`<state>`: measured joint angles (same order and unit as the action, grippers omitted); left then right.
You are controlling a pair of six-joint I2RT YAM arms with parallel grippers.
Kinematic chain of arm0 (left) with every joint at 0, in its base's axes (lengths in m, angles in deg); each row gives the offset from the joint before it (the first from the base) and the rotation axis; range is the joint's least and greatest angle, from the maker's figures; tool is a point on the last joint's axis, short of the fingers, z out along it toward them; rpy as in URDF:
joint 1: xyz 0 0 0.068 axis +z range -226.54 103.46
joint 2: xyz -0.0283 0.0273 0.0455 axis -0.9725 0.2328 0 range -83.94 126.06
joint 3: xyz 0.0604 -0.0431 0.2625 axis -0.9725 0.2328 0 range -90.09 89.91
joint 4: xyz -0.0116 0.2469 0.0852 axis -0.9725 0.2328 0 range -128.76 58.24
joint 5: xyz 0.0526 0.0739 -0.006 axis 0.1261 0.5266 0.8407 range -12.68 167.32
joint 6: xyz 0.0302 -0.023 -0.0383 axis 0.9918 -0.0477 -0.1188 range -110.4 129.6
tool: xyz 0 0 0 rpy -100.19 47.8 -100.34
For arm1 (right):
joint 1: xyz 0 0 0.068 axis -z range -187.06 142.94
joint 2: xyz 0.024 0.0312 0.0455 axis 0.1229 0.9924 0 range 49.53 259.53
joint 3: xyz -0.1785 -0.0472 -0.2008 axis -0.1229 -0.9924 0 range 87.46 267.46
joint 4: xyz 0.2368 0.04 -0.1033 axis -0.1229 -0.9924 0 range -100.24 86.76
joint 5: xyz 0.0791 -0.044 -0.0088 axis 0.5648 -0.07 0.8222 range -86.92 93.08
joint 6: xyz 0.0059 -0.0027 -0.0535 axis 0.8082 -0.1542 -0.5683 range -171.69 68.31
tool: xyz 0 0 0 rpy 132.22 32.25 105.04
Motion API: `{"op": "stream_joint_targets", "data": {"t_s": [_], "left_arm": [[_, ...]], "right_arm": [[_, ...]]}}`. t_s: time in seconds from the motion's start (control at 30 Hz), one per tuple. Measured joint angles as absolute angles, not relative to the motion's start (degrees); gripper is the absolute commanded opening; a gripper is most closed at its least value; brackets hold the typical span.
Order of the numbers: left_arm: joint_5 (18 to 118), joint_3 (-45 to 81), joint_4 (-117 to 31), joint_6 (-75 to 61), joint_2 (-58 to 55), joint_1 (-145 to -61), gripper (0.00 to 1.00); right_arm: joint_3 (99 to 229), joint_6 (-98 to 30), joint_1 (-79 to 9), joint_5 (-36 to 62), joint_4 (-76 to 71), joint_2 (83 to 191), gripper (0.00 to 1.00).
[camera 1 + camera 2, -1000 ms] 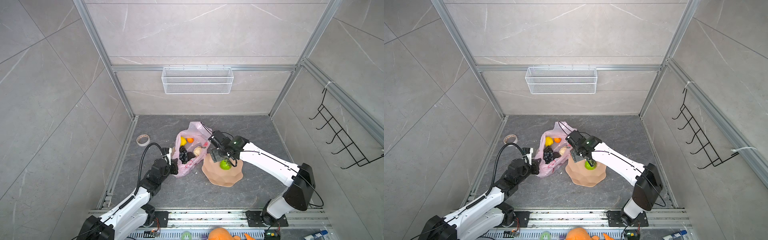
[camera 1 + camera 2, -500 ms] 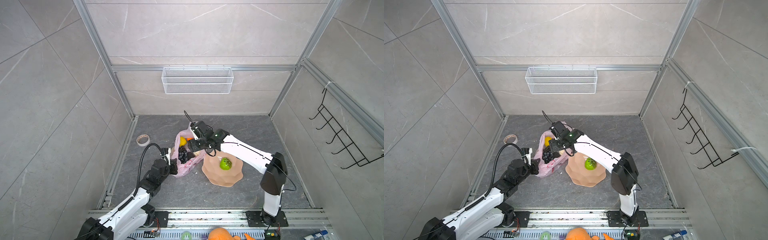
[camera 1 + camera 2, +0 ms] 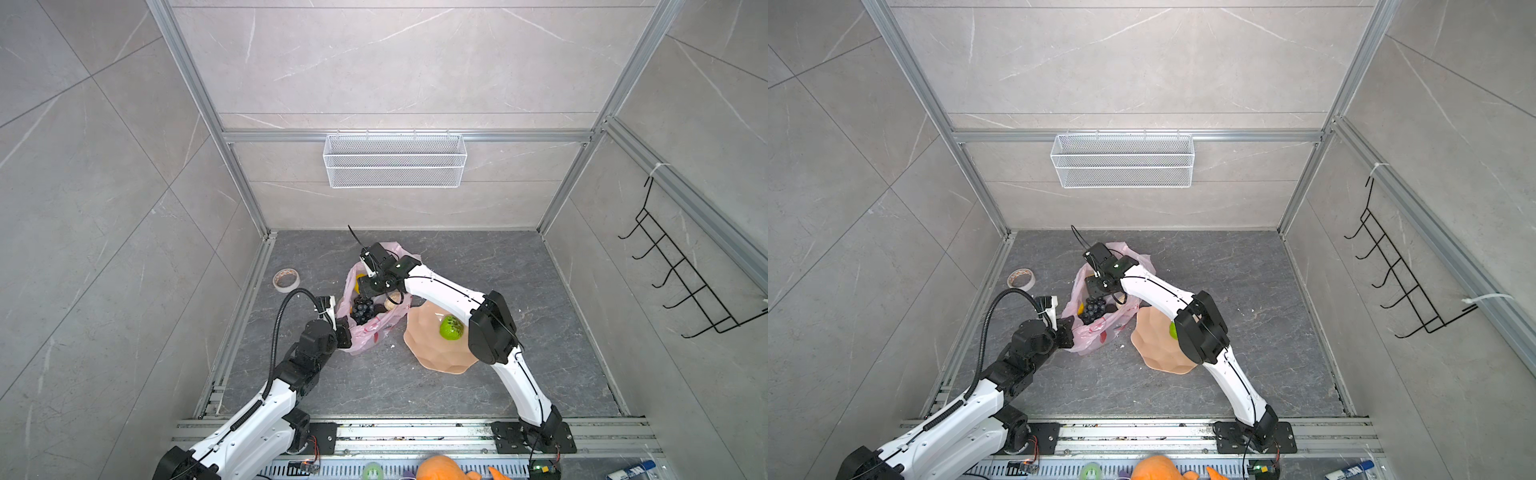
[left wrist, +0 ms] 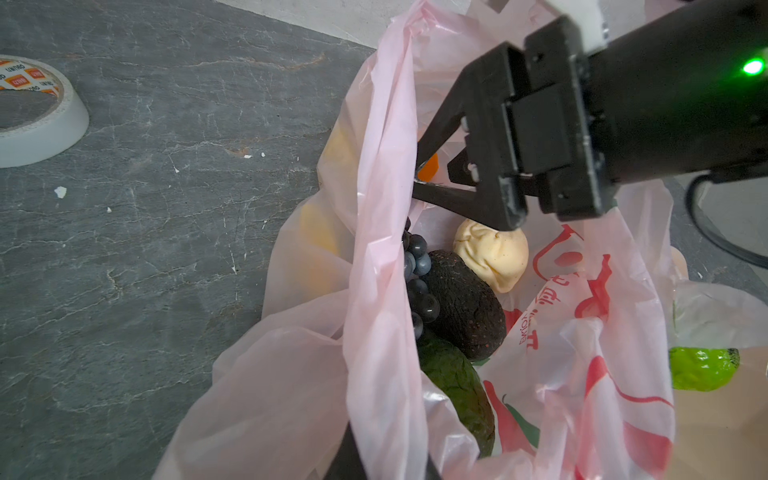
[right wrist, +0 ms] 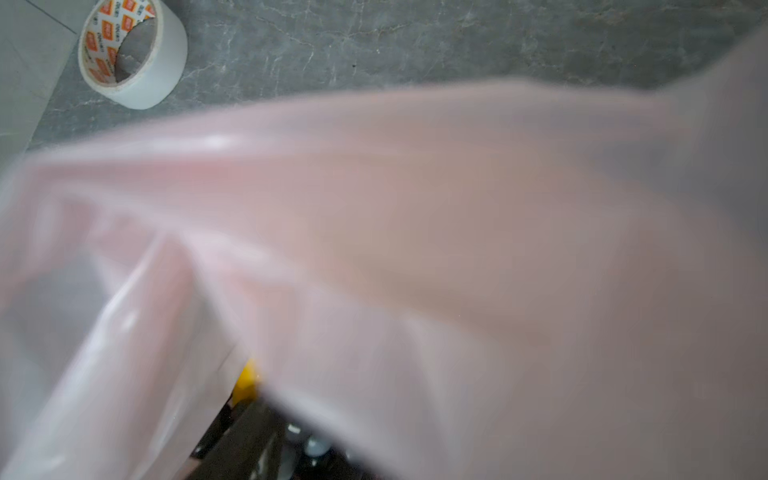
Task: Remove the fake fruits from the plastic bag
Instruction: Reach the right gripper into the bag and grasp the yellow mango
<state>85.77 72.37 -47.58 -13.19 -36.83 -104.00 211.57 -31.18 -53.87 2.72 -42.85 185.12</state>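
Note:
The pink plastic bag [image 3: 374, 328] [image 3: 1096, 332] lies open on the floor, and my left gripper [image 3: 343, 334] [image 4: 382, 465] is shut on its near rim. Inside lie the black grape bunch [image 4: 417, 270], a dark avocado [image 4: 465, 303], a green fruit [image 4: 457, 386], a cream piece [image 4: 492, 257] and a yellow fruit [image 4: 320, 232] behind the film. My right gripper [image 3: 362, 296] [image 4: 417, 174] reaches into the bag mouth, its jaws apart around an orange piece [image 4: 430, 166]; contact cannot be told. Bag film [image 5: 415, 208] blurs the right wrist view. The bumpy green fruit [image 3: 451, 326] sits on the peach plate [image 3: 432, 353].
A tape roll [image 3: 286, 279] [image 4: 33, 116] lies on the floor left of the bag, near the left wall rail. A wire basket [image 3: 395, 160] hangs on the back wall and a black hook rack [image 3: 681, 282] on the right wall. An orange plush toy [image 3: 444, 469] sits at the front edge.
My right gripper left the green fruit on the plate, swung left to the bag and now reaches into its mouth with narrower jaws. The left gripper has kept its hold on the rim.

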Motion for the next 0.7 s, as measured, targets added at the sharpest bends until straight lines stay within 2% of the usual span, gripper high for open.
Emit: {"op": "stream_joint_targets", "data": {"t_s": [0.1,0.23,0.7], "left_arm": [[85.71,72.37,-47.8,-13.17,-36.26,-104.0,0.02],[85.31,72.37,-47.91,-13.14,-34.88,-104.0,0.02],[84.04,72.37,-48.67,-13.1,-33.11,-104.0,0.02]], "right_arm": [[214.7,-31.88,-53.3,2.57,-42.83,187.87,0.67],[217.97,-32.69,-53.17,1.45,-42.83,190.8,0.75],[228.99,-35.03,-53.17,-0.49,-42.87,199.37,0.83]]}}
